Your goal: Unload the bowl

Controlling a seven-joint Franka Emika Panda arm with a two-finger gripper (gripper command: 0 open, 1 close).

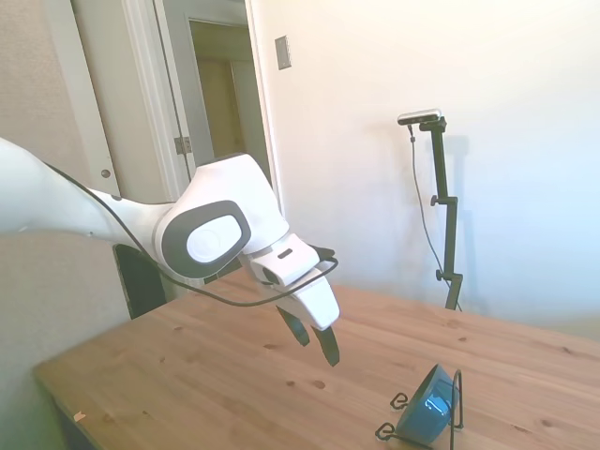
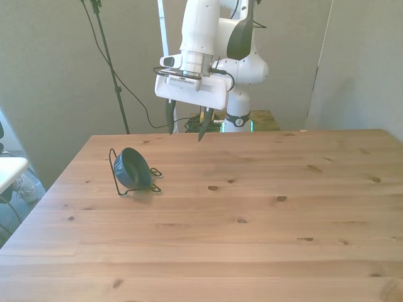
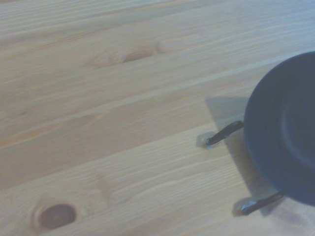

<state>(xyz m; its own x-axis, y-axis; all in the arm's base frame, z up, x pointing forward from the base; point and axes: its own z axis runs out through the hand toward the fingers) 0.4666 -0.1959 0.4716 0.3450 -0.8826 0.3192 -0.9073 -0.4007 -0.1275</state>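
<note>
Item 1: bowl (image 2: 133, 168), dark teal, propped on its edge in a thin black wire rack (image 2: 116, 172) near the front view's left side of the table (image 2: 264, 239). Rack feet and bowl rim fill 1 corner of the wrist view.

Item 2: gripper (image 2: 186, 128), raised above the table's far part, well apart from the bowl. Fingers spread apart, holding nothing.

Step in hand, by judgement: approach; the bowl is not yet grasped.

Next move calls for: travel toward the rack, descent, fingers set astride the upper rim, then a lift clear of the wire without dragging the rack.
</note>
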